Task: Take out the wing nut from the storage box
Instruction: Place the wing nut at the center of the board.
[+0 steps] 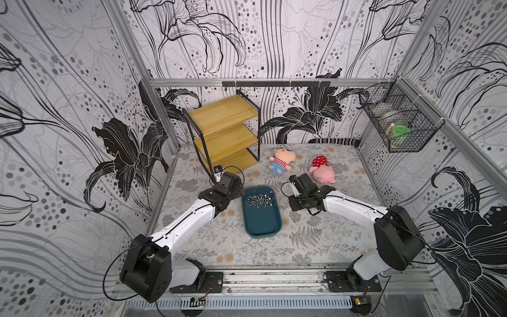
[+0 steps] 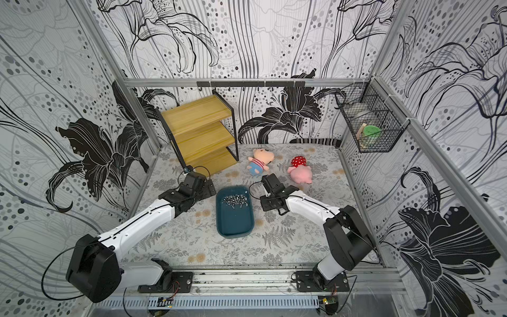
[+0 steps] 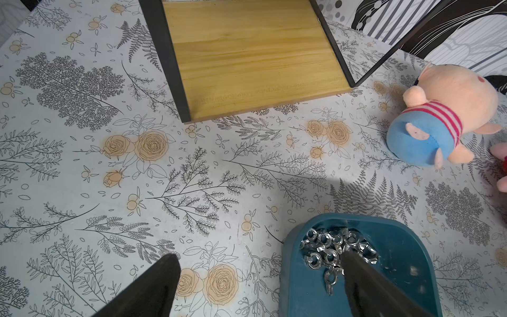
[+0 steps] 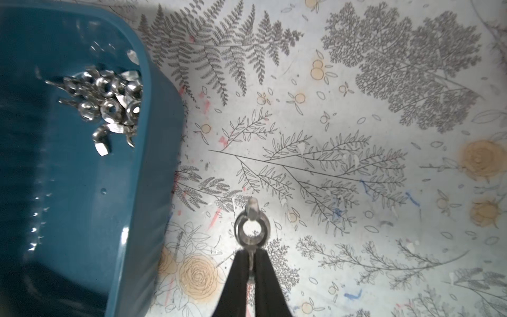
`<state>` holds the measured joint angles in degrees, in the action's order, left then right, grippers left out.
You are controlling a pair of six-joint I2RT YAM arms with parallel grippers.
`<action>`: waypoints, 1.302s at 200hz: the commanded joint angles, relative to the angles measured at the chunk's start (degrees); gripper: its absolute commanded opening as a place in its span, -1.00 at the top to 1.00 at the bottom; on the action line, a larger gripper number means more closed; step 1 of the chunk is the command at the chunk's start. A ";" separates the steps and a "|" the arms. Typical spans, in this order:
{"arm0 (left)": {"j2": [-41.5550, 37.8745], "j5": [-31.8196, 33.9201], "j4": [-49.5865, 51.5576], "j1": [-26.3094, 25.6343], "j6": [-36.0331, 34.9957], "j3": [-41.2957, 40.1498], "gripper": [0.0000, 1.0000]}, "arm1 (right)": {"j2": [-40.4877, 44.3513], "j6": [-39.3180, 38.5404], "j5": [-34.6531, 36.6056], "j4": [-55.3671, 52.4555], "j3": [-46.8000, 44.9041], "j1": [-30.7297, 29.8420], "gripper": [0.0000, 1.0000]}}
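A small silver metal wing nut (image 4: 252,229) is pinched by one wing in the closed right pincer (image 4: 251,251), held clear of the shallow teal plastic storage box (image 4: 153,115) just beside it, presumably for setting down; the gripped wing is hidden between the pads (image 4: 241,274). The left pincer (image 3: 258,263) is held open high above the table just left of the box

The left arm (image 1: 186,219) and right arm (image 1: 354,208) reach forward; left gripper (image 3: 259,254) spread wide, right gripper (image 4: 251,251) pinched tight on a wing nut (image 4: 252,229).
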<state>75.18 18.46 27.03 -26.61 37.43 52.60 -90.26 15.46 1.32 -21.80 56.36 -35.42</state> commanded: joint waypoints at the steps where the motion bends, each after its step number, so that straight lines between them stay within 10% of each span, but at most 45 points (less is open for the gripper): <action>1: 0.30 1.05 -1.36 -0.27 0.63 1.32 -0.93 | -1.95 0.97 0.70 1.80 -1.24 0.09 0.90; 135: -0.36 1.41 -1.27 -0.28 0.99 0.36 -0.93 | -7.24 0.97 3.58 5.09 -3.79 0.09 0.82; 200: -0.74 1.62 -1.02 -0.28 0.99 0.22 -0.93 | -6.29 0.99 4.62 4.46 -3.35 0.09 0.24; 260: -1.08 1.49 -1.18 -0.28 1.29 0.14 -0.93 | 0.96 -0.74 5.18 -1.72 4.91 -1.80 0.18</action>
<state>75.16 18.68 27.05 -26.63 37.95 52.60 -93.34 15.62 5.43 -20.40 56.23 -35.57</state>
